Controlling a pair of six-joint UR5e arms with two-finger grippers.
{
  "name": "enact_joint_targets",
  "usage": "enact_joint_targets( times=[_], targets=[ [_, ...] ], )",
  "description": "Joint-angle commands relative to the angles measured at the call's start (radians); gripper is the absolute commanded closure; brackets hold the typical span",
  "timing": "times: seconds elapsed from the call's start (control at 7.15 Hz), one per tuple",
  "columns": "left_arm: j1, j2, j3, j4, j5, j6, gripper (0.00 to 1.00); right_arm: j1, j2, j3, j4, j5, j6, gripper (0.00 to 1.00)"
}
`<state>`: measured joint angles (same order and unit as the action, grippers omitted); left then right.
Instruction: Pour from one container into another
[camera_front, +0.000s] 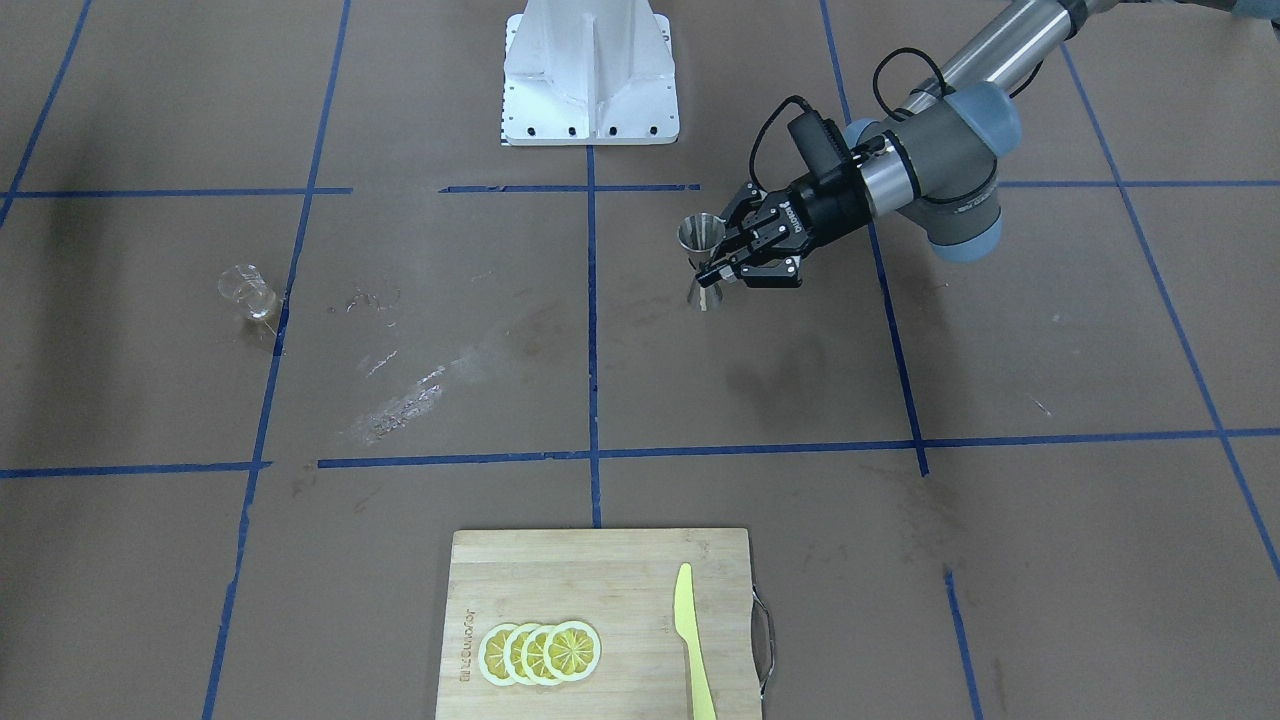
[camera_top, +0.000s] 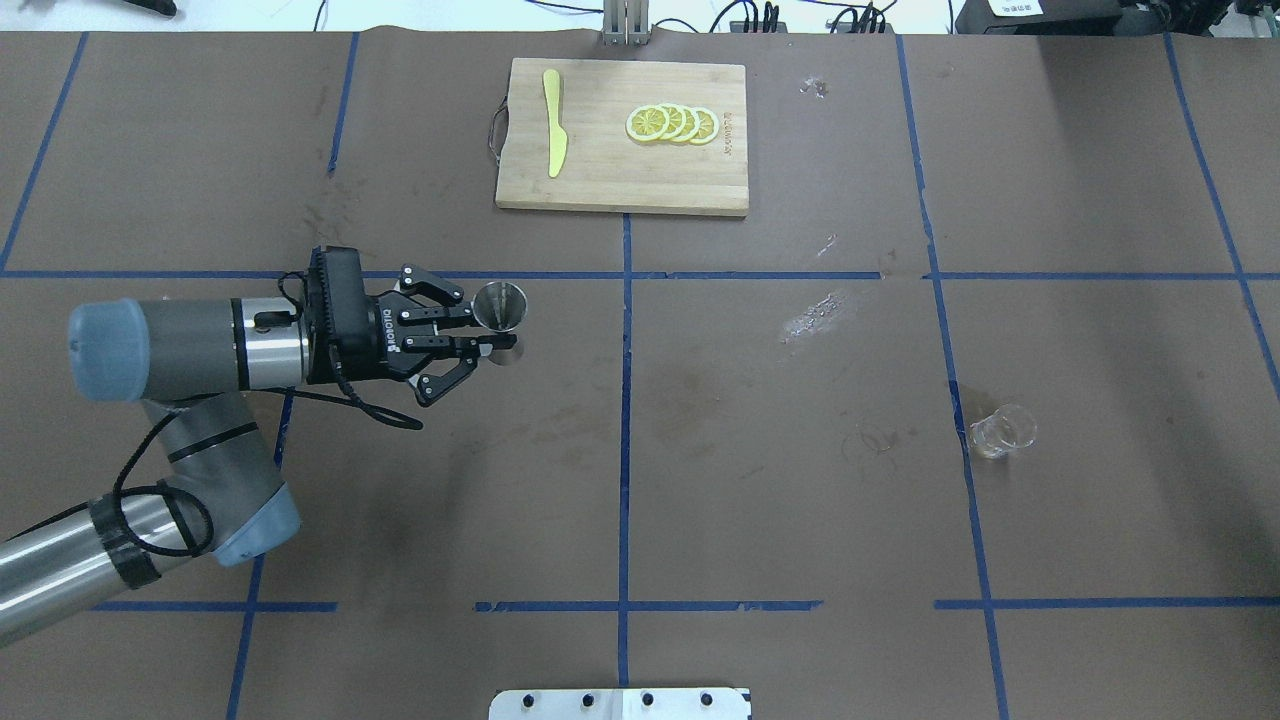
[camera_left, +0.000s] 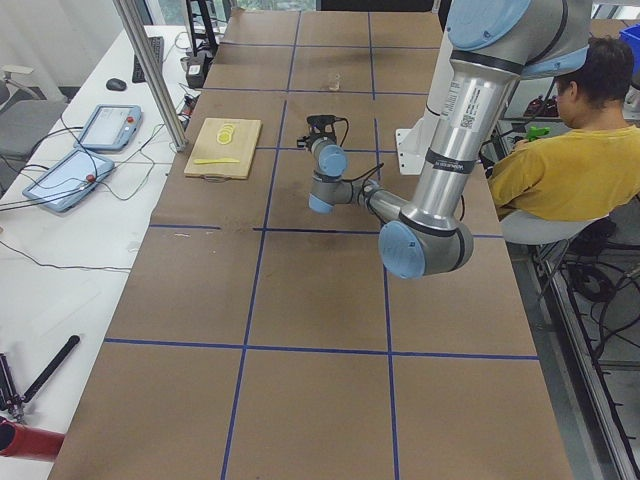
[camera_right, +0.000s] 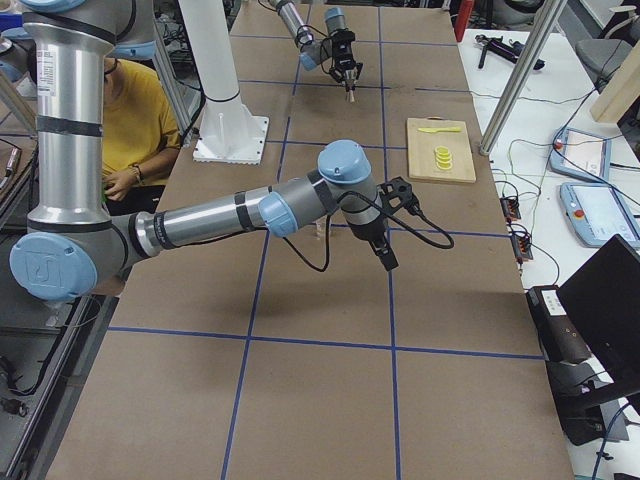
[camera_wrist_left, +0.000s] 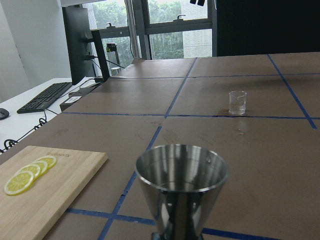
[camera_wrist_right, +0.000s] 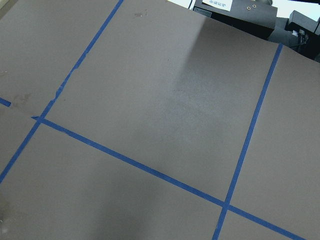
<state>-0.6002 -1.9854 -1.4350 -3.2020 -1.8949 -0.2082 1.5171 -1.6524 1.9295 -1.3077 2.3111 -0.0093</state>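
The steel jigger (camera_front: 702, 238) is held upright in the air left of the table's middle, its open cone (camera_top: 500, 304) facing up. My left gripper (camera_front: 722, 270) comes in level from the side and is shut on its narrow waist. In the left wrist view the jigger (camera_wrist_left: 182, 186) fills the lower centre, and the fingers do not show. The clear glass cup (camera_top: 1000, 432) stands upright and alone on the right half of the table, also seen as a cup (camera_front: 247, 292) and a cup (camera_wrist_left: 237, 102). My right gripper (camera_right: 388, 262) hangs above the table and shows only in the exterior right view, open and empty.
A wooden cutting board (camera_top: 600, 185) at the far edge carries lemon slices (camera_top: 672, 123) and a yellow knife (camera_top: 554, 135). Wet smears (camera_top: 820, 315) mark the paper between jigger and cup. The robot base (camera_front: 590, 80) stands at the table's near edge. A person in yellow (camera_left: 570, 160) sits beside the table.
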Motion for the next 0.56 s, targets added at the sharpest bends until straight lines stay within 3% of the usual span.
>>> enact_joint_targets(
  times=[0.0,0.42],
  targets=[
    [0.011,-0.081,0.045,0.028,-0.047,-0.036,1.0,0.0,0.0,0.002,0.001,0.001,0.005,0.01],
    [0.054,-0.211,0.143,0.033,-0.04,-0.039,1.0,0.002,-0.021,0.003,-0.001,0.005,0.054,0.0]
  ],
)
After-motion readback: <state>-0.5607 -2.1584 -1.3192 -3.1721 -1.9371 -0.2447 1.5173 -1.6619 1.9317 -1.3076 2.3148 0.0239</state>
